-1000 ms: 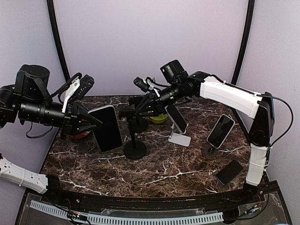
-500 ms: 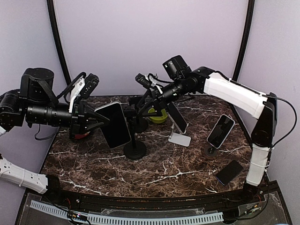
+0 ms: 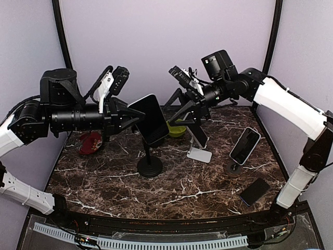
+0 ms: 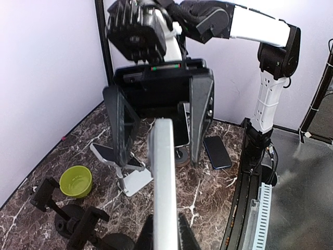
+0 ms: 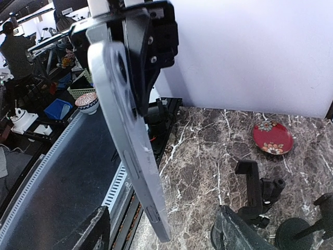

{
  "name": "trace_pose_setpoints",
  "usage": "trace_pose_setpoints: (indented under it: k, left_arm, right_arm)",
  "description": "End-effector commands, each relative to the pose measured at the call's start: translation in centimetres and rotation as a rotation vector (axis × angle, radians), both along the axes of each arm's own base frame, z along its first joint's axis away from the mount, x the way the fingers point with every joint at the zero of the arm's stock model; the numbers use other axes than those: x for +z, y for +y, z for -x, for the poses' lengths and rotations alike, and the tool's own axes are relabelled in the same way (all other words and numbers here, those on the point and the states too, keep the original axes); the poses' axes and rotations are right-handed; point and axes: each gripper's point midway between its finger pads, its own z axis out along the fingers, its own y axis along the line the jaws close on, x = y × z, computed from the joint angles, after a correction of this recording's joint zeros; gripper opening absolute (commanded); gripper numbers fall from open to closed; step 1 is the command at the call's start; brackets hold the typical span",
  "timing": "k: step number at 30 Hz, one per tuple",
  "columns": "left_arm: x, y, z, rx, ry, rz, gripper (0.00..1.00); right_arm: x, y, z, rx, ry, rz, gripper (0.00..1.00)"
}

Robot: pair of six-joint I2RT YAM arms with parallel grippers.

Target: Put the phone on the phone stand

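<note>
My left gripper (image 3: 133,111) is shut on a silver phone (image 3: 151,119) with a dark screen. It holds the phone in the air above the black phone stand (image 3: 150,162), whose clamp (image 5: 254,188) is empty. In the left wrist view the phone (image 4: 164,177) is edge-on, clamped between the fingers at the bottom edge. My right gripper (image 3: 179,105) is open just right of the phone. In the right wrist view the phone's far end (image 5: 136,156) hangs between the wide-apart fingers (image 5: 94,232), touching neither.
A green bowl (image 3: 177,130) sits behind the stand and a red plate (image 3: 90,142) at the left. A white stand (image 3: 199,152) and a round stand (image 3: 244,146) each carry a phone. A dark phone (image 3: 254,191) lies flat at the front right.
The left arm lifted the phone up and to the right, over the stand. The right gripper rose away from the stand's clamp and opened wide beside the phone.
</note>
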Motion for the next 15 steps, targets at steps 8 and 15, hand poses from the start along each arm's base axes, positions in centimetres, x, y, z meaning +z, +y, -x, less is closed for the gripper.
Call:
trace_pose_setpoints:
  k: [8,15]
  left_arm:
    - [6.2,0.0,-1.9,0.06,-0.138,0.214,0.0]
    - [5.0,-0.7,-2.4,0.034,-0.094,0.223,0.22]
  right_arm:
    - [-0.8,0.5,1.5,0.065,0.078,-0.005,0.37]
    - [-0.4,0.6,1.6,0.073,0.089,-0.017,0.0]
